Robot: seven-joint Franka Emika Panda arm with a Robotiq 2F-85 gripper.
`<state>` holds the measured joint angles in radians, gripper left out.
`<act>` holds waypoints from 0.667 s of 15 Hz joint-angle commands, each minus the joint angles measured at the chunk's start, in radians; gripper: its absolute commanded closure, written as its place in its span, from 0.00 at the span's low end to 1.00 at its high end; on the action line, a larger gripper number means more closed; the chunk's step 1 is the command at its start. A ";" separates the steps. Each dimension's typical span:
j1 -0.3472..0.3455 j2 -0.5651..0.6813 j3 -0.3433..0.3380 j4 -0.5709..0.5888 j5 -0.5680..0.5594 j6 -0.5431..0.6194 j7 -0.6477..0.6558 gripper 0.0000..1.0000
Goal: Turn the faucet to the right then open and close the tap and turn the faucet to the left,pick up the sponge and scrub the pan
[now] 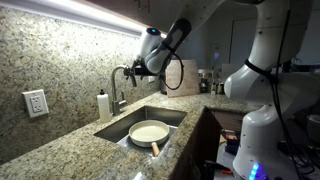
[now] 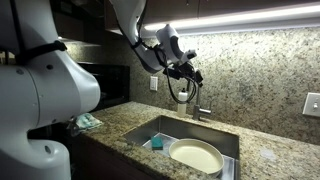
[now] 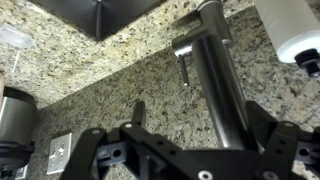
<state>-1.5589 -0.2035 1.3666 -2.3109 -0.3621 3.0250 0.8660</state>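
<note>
Silver faucet (image 1: 119, 82) at the far side of the sink (image 1: 160, 114), your gripper (image 1: 137, 70) beside its arch.
Your jaws stand wide apart, holding nothing (wrist view shows the faucet stem between them). Cream pan (image 1: 150, 132) lies in the sink, teal sponge (image 2: 157, 143) just beside it.

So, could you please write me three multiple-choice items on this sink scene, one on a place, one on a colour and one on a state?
1. Where is the pan?
A) on a shelf
B) in the sink
C) on a stove

2. What colour is the sponge?
A) teal
B) red
C) yellow

3. How are the fingers?
A) shut on the sponge
B) shut on the pan handle
C) open

Answers:
1 B, the pan lies on the sink floor.
2 A, the sponge beside it is teal.
3 C, the fingers stand spread apart in the wrist view, with the faucet showing between them.
</note>
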 commanded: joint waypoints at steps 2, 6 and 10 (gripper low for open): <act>0.192 0.102 -0.184 -0.094 0.073 0.222 -0.018 0.00; 0.337 0.146 -0.352 -0.171 0.077 0.338 0.001 0.00; 0.441 0.156 -0.497 -0.229 0.036 0.452 0.062 0.00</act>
<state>-1.1606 -0.0585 0.9426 -2.4988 -0.2574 3.3867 0.8460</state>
